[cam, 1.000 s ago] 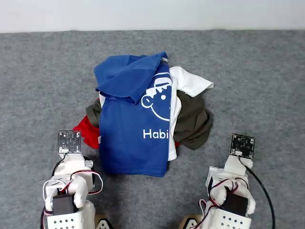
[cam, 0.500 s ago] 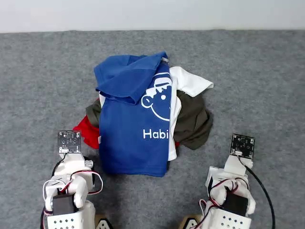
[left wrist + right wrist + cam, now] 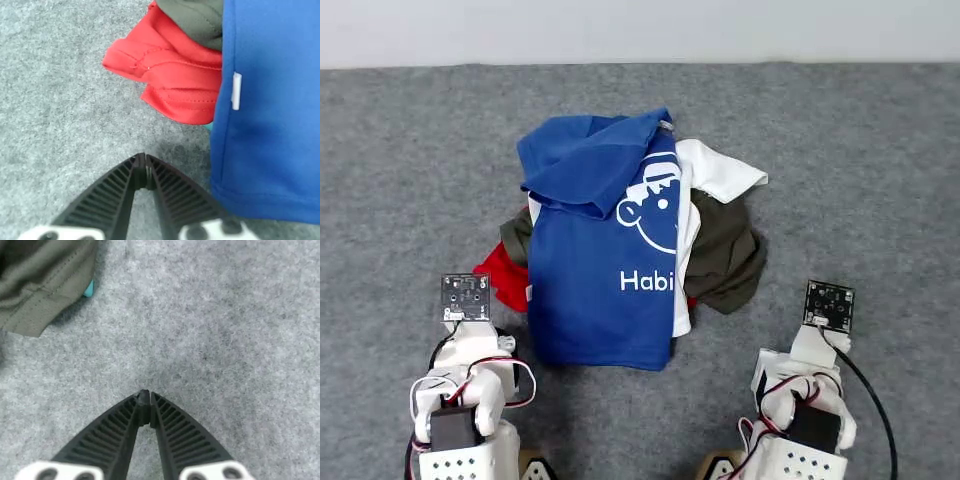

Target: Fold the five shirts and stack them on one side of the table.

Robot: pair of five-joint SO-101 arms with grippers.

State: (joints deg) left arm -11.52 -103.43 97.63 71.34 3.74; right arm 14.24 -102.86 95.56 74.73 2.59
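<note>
A heap of shirts lies mid-table. On top is a blue shirt (image 3: pixel 600 260) with a white print, its upper part folded over. Under it show a white shirt (image 3: pixel 715 170), a dark olive shirt (image 3: pixel 725 250) and a red shirt (image 3: pixel 505 275). A sliver of teal cloth (image 3: pixel 89 289) peeks from under the olive shirt (image 3: pixel 40 285). My left gripper (image 3: pixel 145 167) is shut over bare carpet, close to the red shirt (image 3: pixel 170 75) and the blue shirt's hem (image 3: pixel 265 110). My right gripper (image 3: pixel 145 400) is shut, empty, on the carpet just off the olive shirt.
Grey carpet (image 3: pixel 860 150) covers the whole table, with open room left and right of the heap. Both arm bases (image 3: pixel 465 400) (image 3: pixel 805 400) stand at the near edge. A pale wall runs along the far edge.
</note>
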